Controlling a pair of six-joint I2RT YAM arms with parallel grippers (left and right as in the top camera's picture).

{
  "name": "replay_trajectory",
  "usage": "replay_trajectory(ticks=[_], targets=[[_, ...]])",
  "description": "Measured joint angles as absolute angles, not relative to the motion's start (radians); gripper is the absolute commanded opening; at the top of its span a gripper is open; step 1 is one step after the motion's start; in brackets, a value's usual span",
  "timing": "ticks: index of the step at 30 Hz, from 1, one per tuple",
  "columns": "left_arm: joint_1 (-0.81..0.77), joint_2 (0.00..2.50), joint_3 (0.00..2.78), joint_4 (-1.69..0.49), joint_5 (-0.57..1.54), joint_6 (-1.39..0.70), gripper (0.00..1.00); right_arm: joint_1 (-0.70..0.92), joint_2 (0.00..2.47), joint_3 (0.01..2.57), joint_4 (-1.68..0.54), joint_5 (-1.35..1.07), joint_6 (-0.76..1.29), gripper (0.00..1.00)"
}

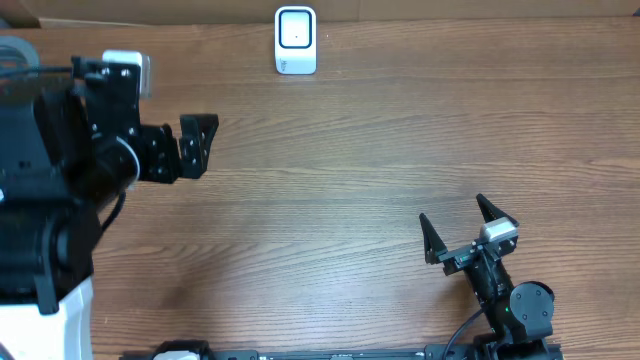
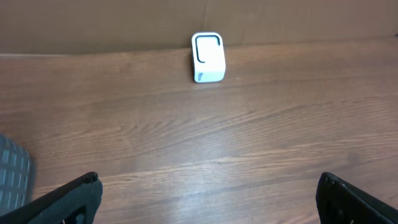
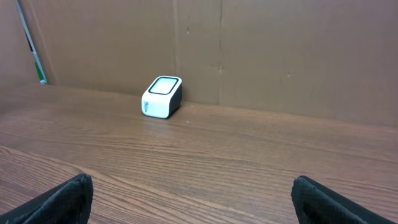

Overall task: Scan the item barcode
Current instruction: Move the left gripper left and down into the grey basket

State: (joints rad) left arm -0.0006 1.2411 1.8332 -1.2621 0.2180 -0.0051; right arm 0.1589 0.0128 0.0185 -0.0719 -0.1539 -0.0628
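The white barcode scanner (image 1: 296, 40) stands upright at the far edge of the table, also seen in the left wrist view (image 2: 208, 57) and the right wrist view (image 3: 161, 96). No item with a barcode shows in any view. My left gripper (image 1: 205, 146) hovers open over the left part of the table, its fingers spread wide over bare wood (image 2: 208, 186). My right gripper (image 1: 452, 208) stands open near the front right, with nothing between its fingers (image 3: 191, 183). Both point toward the scanner from a distance.
A brown cardboard wall (image 3: 261, 50) runs behind the scanner. A grey ribbed object (image 2: 12, 180) is cut off at the left edge of the left wrist view. A grey basket stands at the far left corner.
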Motion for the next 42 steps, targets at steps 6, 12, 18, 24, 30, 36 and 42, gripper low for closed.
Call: replay_trajectory(ticks=[6, 12, 18, 24, 30, 36, 42], targets=[[-0.001, 1.33, 1.875, -1.294, 0.224, -0.005, 1.0, 0.159, 0.013, 0.019, -0.072, -0.154, -0.063, 1.0], [0.032, 1.412, 1.916, -1.261, 0.191, -0.077, 1.0, 0.159, 0.013, 0.019, -0.072, -0.154, -0.063, 1.0], [0.227, 1.461, 2.085, -1.259, 0.149, -0.203, 1.0, 0.159, 0.013, 0.019, -0.072, -0.154, -0.063, 1.0], [0.459, 1.457, 2.158, -1.259, 0.079, -0.29, 0.93, 0.159, 0.013, 0.019, -0.071, -0.154, -0.063, 1.0], [0.619, 1.499, 2.159, -1.341, -0.078, -0.32, 0.89, 0.159, 0.013, 0.019, -0.071, -0.154, -0.063, 1.0], [0.704, 1.593, 2.144, -1.359, -0.156, -0.323, 0.89, 0.159, 0.013, 0.019, -0.072, -0.154, -0.063, 1.0], [0.755, 1.699, 2.13, -1.382, -0.2, -0.323, 0.88, 0.159, 0.013, 0.019, -0.071, -0.154, -0.064, 1.0]])
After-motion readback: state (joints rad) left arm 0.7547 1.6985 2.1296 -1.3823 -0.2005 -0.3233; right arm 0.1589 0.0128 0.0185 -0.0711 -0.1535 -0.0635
